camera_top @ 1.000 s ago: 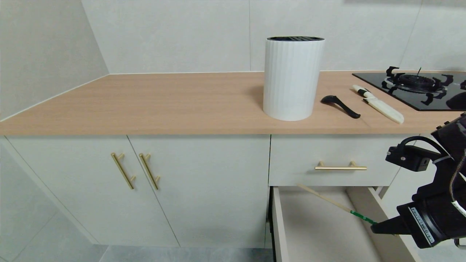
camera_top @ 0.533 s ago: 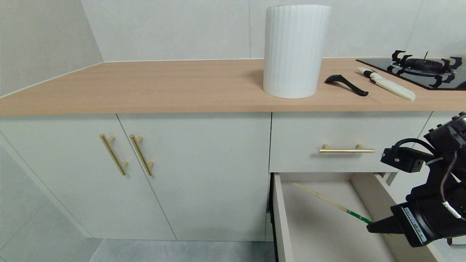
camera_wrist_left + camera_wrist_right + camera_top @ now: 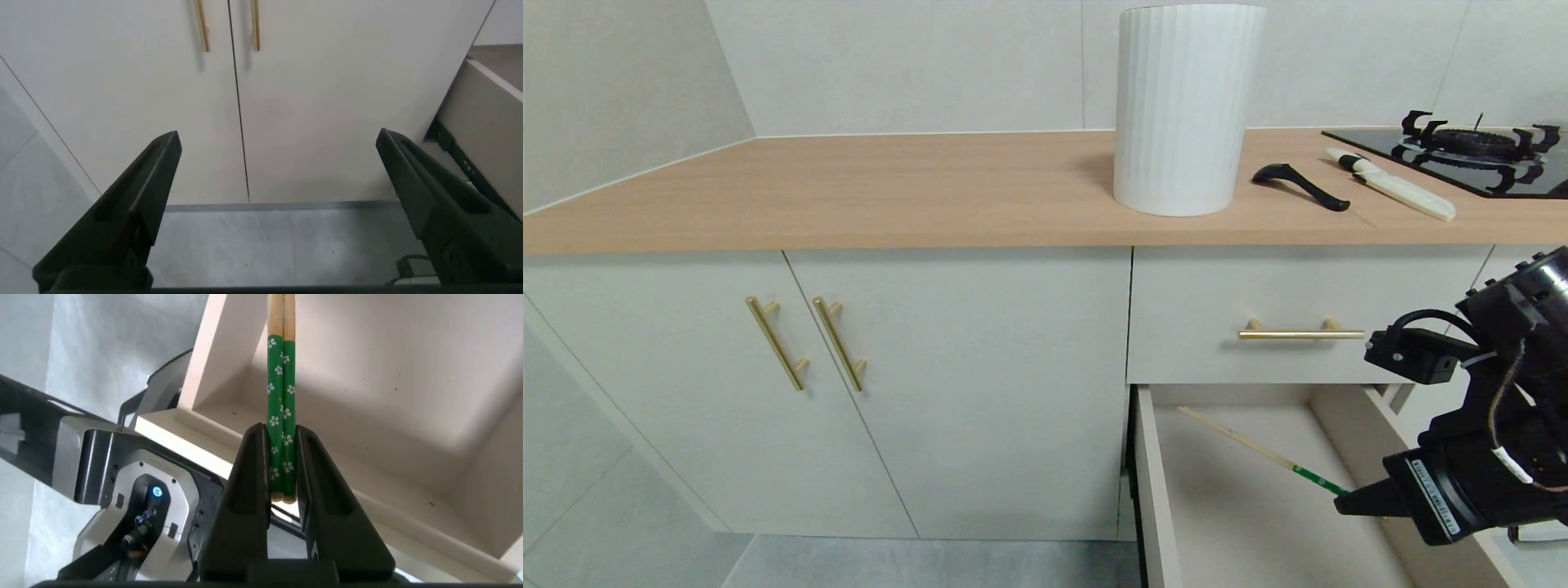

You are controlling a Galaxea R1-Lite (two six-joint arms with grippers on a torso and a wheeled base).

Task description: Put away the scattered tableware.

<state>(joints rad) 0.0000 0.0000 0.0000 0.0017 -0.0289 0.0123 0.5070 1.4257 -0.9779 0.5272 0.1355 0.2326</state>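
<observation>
My right gripper [image 3: 1343,505] [image 3: 278,469] is shut on a pair of wooden chopsticks [image 3: 1258,447] [image 3: 278,384] with green flowered ends, held slanting over the open lower drawer [image 3: 1156,490] [image 3: 392,384]. On the wooden counter [image 3: 849,192] lie a black spoon [image 3: 1298,185] and a white knife [image 3: 1392,194] to the right of a tall white ribbed holder [image 3: 1183,110]. My left gripper [image 3: 278,196] is open, low in front of the cabinet doors [image 3: 237,90], with nothing between its fingers.
A black gas hob [image 3: 1470,151] sits at the counter's far right. Above the open drawer is a shut drawer with a gold handle [image 3: 1300,333]. Two gold handles [image 3: 805,343] mark the cabinet doors on the left. Grey floor tiles [image 3: 270,245] lie below.
The head camera has dropped, so the whole picture shifted upward. My right gripper with the chopsticks has moved a little left over the drawer.
</observation>
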